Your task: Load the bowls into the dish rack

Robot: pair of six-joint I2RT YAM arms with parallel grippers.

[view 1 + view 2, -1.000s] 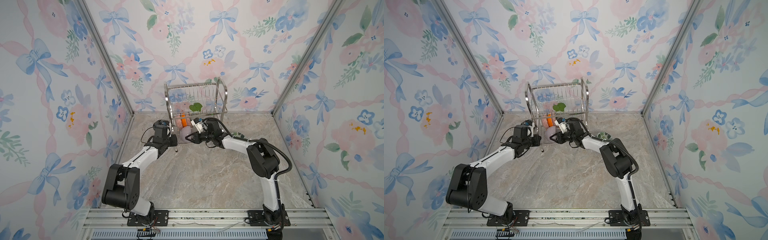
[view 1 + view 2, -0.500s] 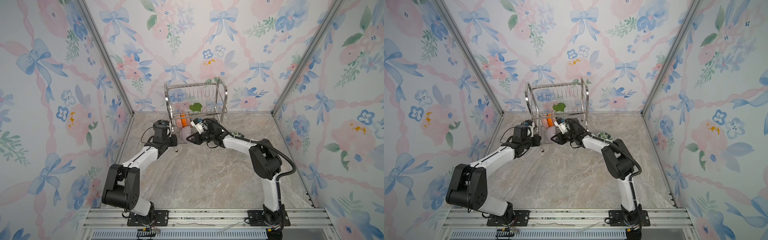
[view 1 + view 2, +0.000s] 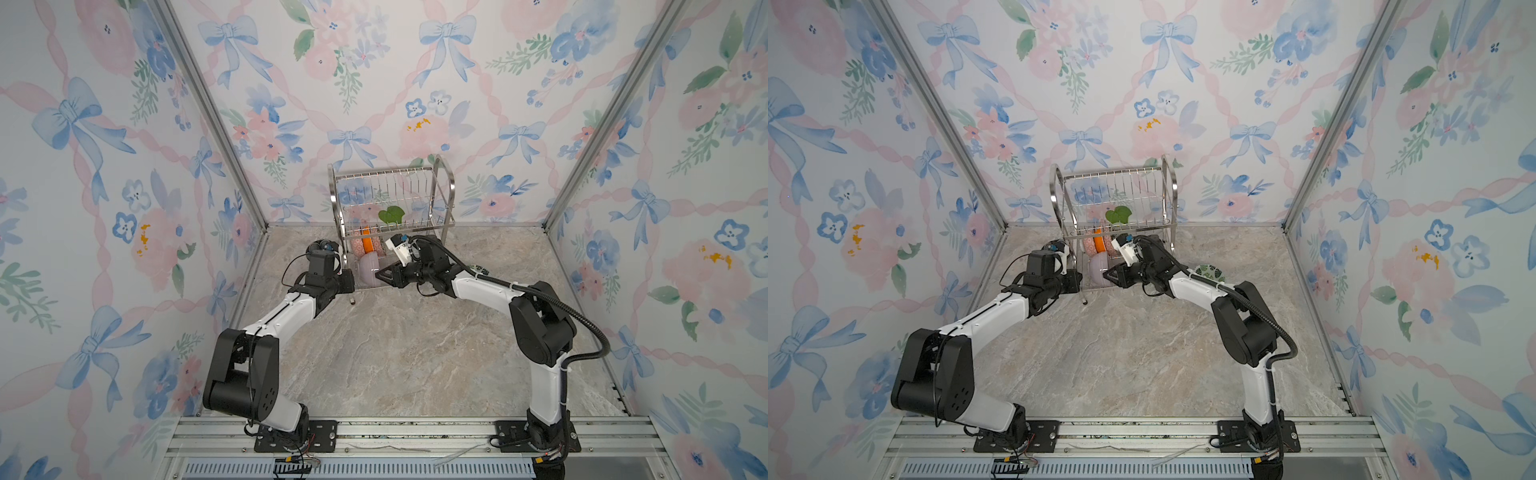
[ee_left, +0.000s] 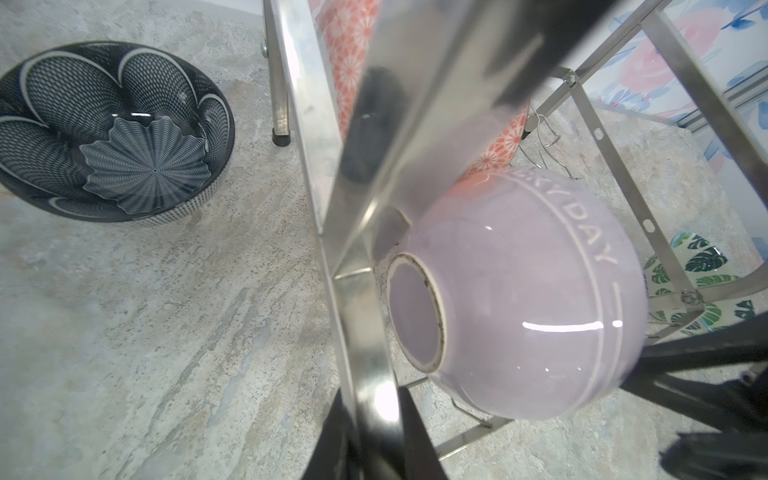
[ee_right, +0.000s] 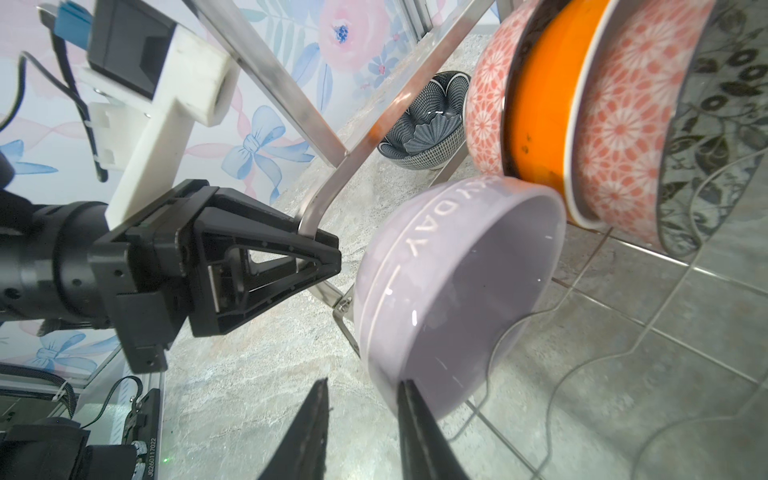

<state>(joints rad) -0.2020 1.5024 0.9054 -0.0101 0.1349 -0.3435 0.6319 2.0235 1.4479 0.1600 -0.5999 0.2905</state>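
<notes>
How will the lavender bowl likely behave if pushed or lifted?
The lavender bowl shows bright glossy highlights, so it is probably slippery to grip. It stands on edge in the dish rack; its round wall suggests it could roll or tip if pushed. It looks like hard ceramic, so it may chip against steel.
</notes>
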